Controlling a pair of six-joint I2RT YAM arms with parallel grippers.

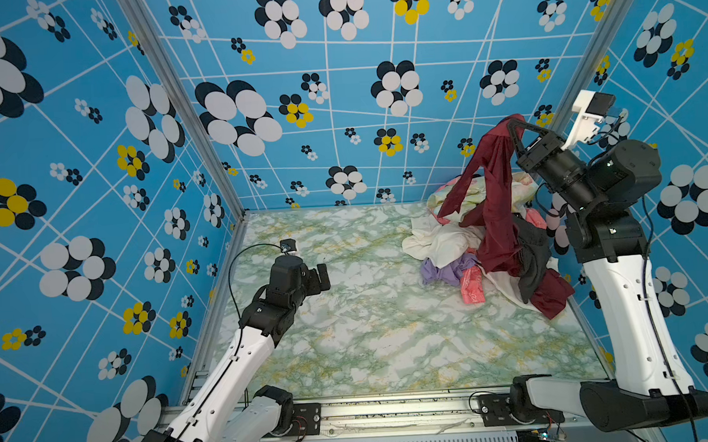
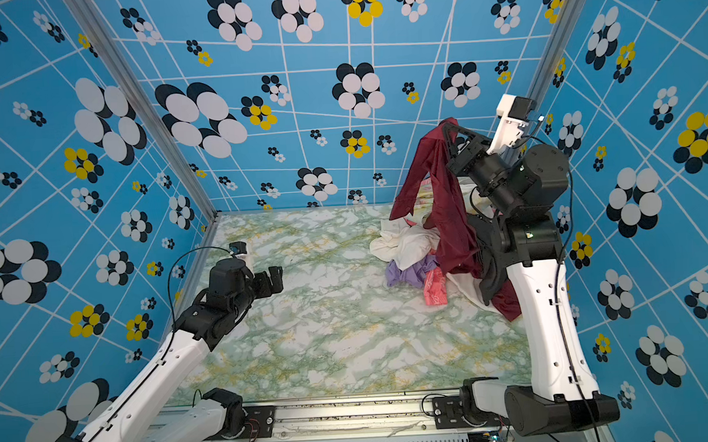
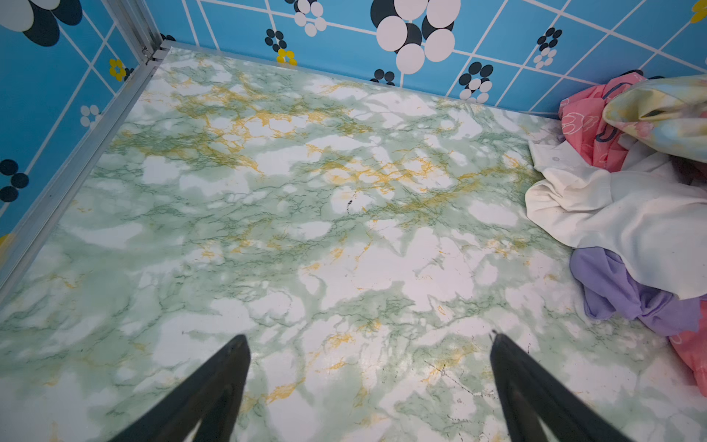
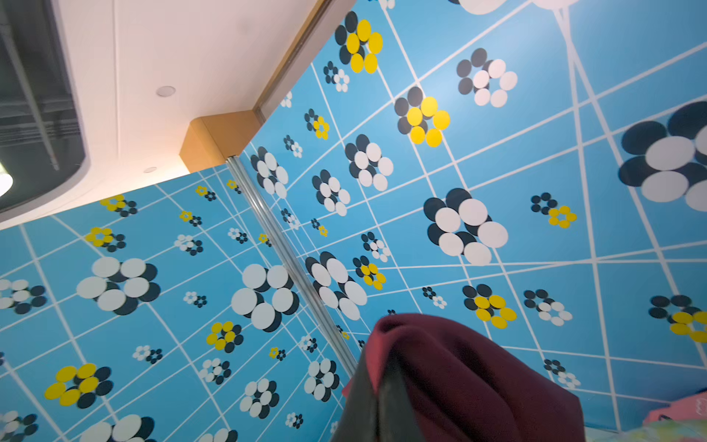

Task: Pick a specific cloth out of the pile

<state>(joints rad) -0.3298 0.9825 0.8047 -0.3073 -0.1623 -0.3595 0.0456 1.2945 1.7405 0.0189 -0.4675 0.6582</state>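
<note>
The right tool (image 1: 511, 126), raised high, is pinching the maroon cloth (image 1: 494, 210) tightly; the cloth is draping down onto the pile (image 1: 443, 242) at the far right of the desk (image 1: 371, 337). The left tool (image 3: 368, 338) is hovering wide, empty.

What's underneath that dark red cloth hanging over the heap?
Beneath the maroon cloth a white cloth shows, with pale floral fabric behind; purple and pink cloths show too.

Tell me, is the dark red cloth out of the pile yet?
Not fully. The right gripper holds the cloth up high, but its lower end lies on the pile.
</note>
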